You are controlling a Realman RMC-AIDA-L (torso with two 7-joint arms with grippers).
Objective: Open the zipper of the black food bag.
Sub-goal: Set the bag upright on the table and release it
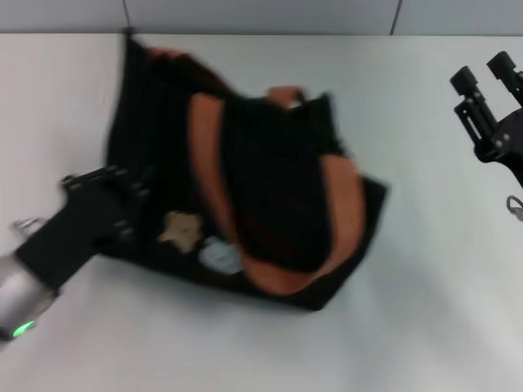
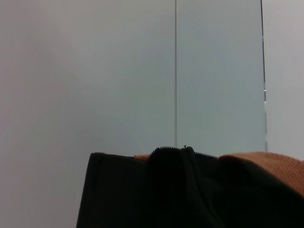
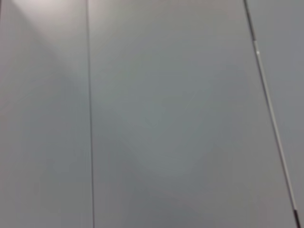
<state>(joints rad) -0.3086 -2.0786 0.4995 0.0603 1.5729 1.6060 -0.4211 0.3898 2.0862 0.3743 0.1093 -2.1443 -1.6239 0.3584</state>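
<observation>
— White surface (image 1: 425,327), grey panelled wall behind; what's on it?

— My black food bag (image 1: 270,188) lies mid-surface, orange handles across its top, bear patch facing me.

— And my left end effector (image 1: 110,184)?

— It's at the bag's left end, against the fabric; I cannot tell its opening. The left wrist view shows the zipper (image 2: 183,152) along the bag's top edge.

— Right end effector (image 1: 486,77)?

— Raised at the far right, well apart from the bag, fingers parted, holding nothing.
</observation>
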